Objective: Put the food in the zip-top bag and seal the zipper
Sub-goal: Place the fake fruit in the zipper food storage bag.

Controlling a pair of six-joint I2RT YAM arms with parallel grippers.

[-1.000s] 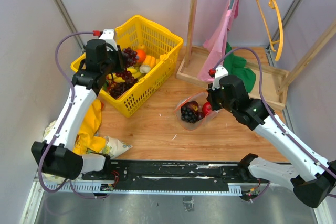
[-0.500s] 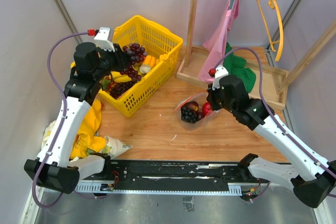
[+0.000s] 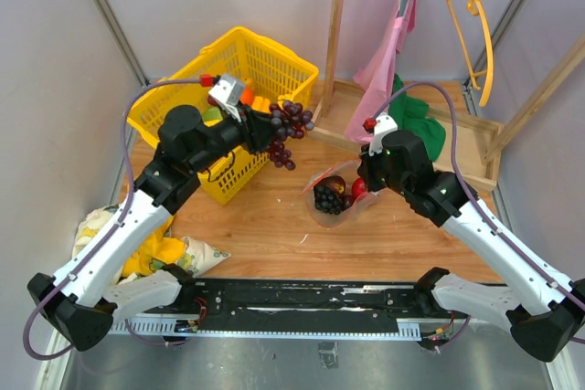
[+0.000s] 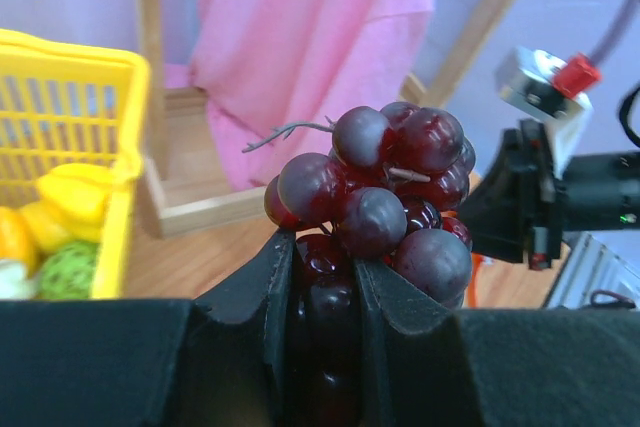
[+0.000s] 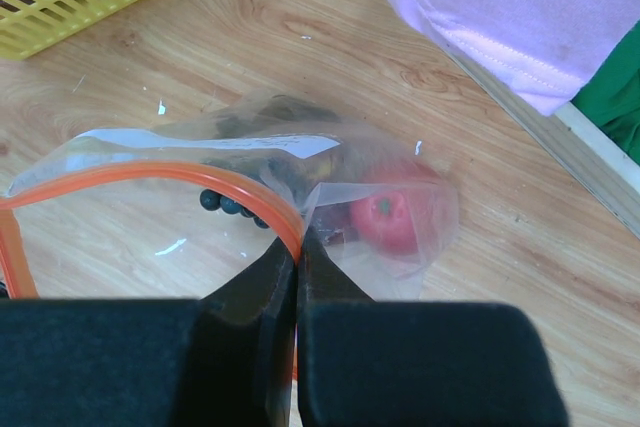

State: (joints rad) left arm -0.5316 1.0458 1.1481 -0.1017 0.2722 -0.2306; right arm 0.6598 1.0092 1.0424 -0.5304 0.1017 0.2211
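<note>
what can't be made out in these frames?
Right wrist view: zipper runs off the left edge; zip-top bag near side sits behind the right gripper.
Left wrist view: lower grapes buried between the fingers of the left gripper; basket cut by the left edge.
Top view: bag contents too small to count; basket contents partly under the left arm.

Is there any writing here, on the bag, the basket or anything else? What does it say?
No text can be read in any view.
White label on the bag: looks blank, or is too blurred to tell.
Pale packet at the near left: any print is too small to read.
Basket: no lettering shows.
</note>
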